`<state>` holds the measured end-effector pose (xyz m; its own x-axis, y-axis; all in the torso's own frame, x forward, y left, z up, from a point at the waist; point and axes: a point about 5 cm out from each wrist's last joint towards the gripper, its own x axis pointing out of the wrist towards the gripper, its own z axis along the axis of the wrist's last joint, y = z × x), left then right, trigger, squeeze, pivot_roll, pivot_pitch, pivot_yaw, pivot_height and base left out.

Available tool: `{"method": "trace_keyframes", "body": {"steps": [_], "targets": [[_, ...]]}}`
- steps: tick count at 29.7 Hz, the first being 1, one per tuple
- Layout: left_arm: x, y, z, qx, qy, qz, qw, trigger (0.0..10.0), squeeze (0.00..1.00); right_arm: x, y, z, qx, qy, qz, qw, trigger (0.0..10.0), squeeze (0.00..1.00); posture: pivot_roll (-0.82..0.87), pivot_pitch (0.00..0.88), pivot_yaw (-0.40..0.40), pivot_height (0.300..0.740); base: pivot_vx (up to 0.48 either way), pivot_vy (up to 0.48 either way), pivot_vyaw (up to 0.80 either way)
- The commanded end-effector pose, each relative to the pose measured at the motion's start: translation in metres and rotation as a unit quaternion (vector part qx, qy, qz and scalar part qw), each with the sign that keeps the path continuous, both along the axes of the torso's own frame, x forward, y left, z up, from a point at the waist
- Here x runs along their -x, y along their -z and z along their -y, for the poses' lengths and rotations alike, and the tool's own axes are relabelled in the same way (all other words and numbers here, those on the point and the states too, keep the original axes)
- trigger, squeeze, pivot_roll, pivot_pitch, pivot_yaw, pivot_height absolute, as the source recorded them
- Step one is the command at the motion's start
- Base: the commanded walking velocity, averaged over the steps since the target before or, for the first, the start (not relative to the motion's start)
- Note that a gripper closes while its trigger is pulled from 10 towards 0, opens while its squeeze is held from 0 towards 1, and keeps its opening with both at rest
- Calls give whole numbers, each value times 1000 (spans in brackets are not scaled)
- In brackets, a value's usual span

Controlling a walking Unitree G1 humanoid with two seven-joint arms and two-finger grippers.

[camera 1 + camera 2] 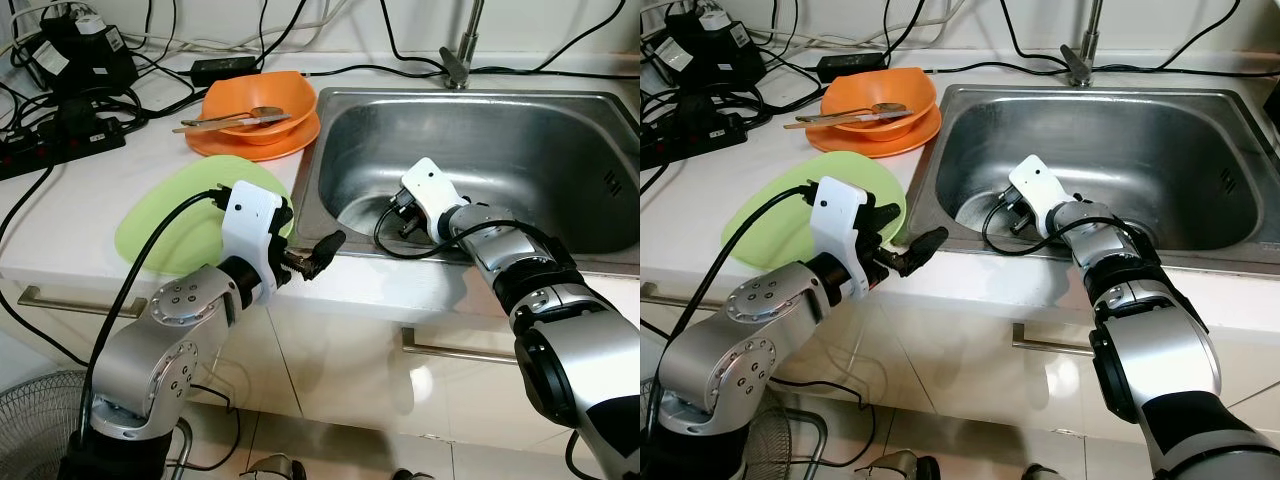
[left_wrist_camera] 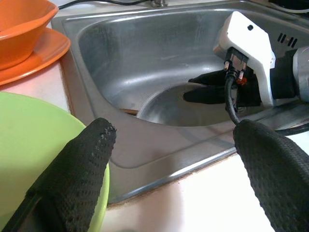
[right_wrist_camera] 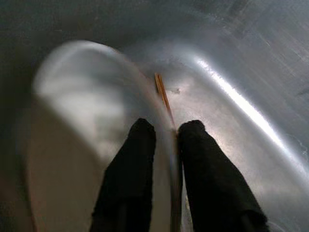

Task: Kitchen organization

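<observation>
The right pincer (image 3: 166, 145) reaches down into the steel sink (image 1: 560, 110), its two black fingers closed on the rim of a pale plate (image 3: 82, 121) that lies against the sink's near left wall. The left pincer (image 2: 171, 169) hovers over the counter (image 1: 90, 215) edge by the sink's front left corner, fingers spread wide and holding nothing, just beside a green plate (image 1: 165, 225). Behind that, an orange bowl (image 1: 262, 95) with utensils sits on an orange plate (image 1: 300, 140).

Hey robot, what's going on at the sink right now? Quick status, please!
Right gripper down in the sink, fingers pinching the rim of a pale plate. Left gripper open over the counter edge beside the green plate. Nothing blocking.
</observation>
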<state>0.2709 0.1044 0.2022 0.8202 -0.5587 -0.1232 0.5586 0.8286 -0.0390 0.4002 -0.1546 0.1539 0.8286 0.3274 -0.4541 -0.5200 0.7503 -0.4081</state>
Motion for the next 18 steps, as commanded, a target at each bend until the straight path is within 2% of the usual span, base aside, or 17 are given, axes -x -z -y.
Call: {"method": "trace_keyframes", "body": {"steps": [1,5,9,11,14,15,18], "targets": [[-2,0,-2,-3,-4,0,1000,10000,0,16,37,3,2,1,-71,998,10000,1000,163,113,90,740,0,0,0],[-2,0,0,-2,-3,1,1000,10000,0,16,37,4,4,2,-71,997,10000,1000,160,112,89,740,0,0,0],[-3,0,0,-2,-4,2,1000,10000,0,12,30,8,4,22,-37,999,10000,1000,156,110,88,740,0,0,0],[-3,0,0,-4,-5,5,1000,10000,0,6,17,9,-8,45,9,999,10000,1000,151,107,88,740,0,0,0],[-4,0,0,-4,-6,6,1000,10000,0,3,10,11,-21,63,37,997,10000,1000,149,106,88,740,0,0,0],[-5,-1,-1,-4,-8,9,1000,10000,0,-1,-1,13,-44,86,76,992,10000,1000,143,103,90,740,0,0,0],[-6,-1,-1,-3,-9,10,1000,10000,0,-3,-8,15,-61,99,98,988,10000,1000,140,102,91,740,0,0,0]]}}
